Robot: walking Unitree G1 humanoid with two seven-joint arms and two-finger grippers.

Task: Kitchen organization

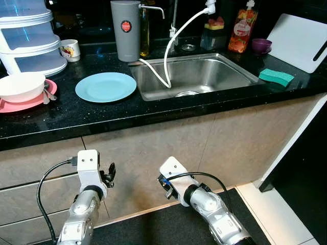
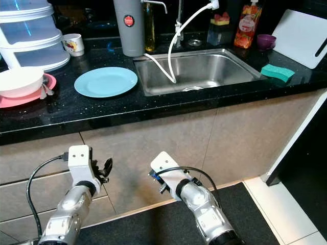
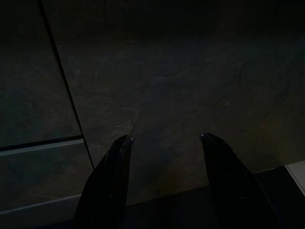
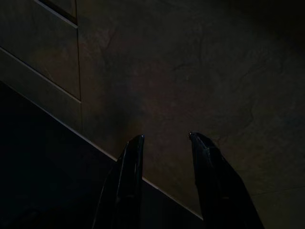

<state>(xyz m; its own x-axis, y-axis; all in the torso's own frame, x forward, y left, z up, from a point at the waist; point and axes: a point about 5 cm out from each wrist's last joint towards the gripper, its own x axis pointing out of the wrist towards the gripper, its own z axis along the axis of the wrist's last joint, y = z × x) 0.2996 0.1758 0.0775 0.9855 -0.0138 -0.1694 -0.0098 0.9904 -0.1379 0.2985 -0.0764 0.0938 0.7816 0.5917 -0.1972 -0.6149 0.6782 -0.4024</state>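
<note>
Head view, counter: a shiny black counter (image 1: 153, 109) runs across the top, with tan cupboard fronts (image 1: 168, 148) under it.
Head view, sink: a steel sink (image 1: 196, 76) sits in the counter. A white hose (image 1: 171, 48) bends down into it.
Head view, blue plate: a light blue plate (image 1: 106, 87) lies flat on the counter, just beside the sink on the robot's left.
Head view, white bowl: a white bowl (image 1: 20, 86) sits on a pink plate (image 1: 28, 103) at the far left. A spoon (image 1: 48, 93) rests beside the bowl.
Head view, back row: a grey jug (image 1: 125, 30) stands behind the blue plate. A small mug (image 1: 70, 50) stands near a stack of see-through trays (image 1: 28, 38).
Head view, right side: a green sponge (image 1: 276, 77) lies right of the sink. A white cutting board (image 1: 299, 41) leans at the back, and a purple cup (image 1: 261, 46) is beside it.
Head view, arms: both silver arms hang low in front of the cupboards, well below the counter. The left gripper (image 1: 109, 175) and the right gripper (image 2: 159, 181) touch nothing.
Left wrist view: it is very dark. The two black fingers (image 3: 110, 183) stand apart with nothing between them, pointing at the cupboard front.
Right wrist view: also dark. The two black fingers (image 4: 125, 183) stand apart and hold nothing, pointing at the cupboard and dark floor (image 4: 43, 176).
</note>
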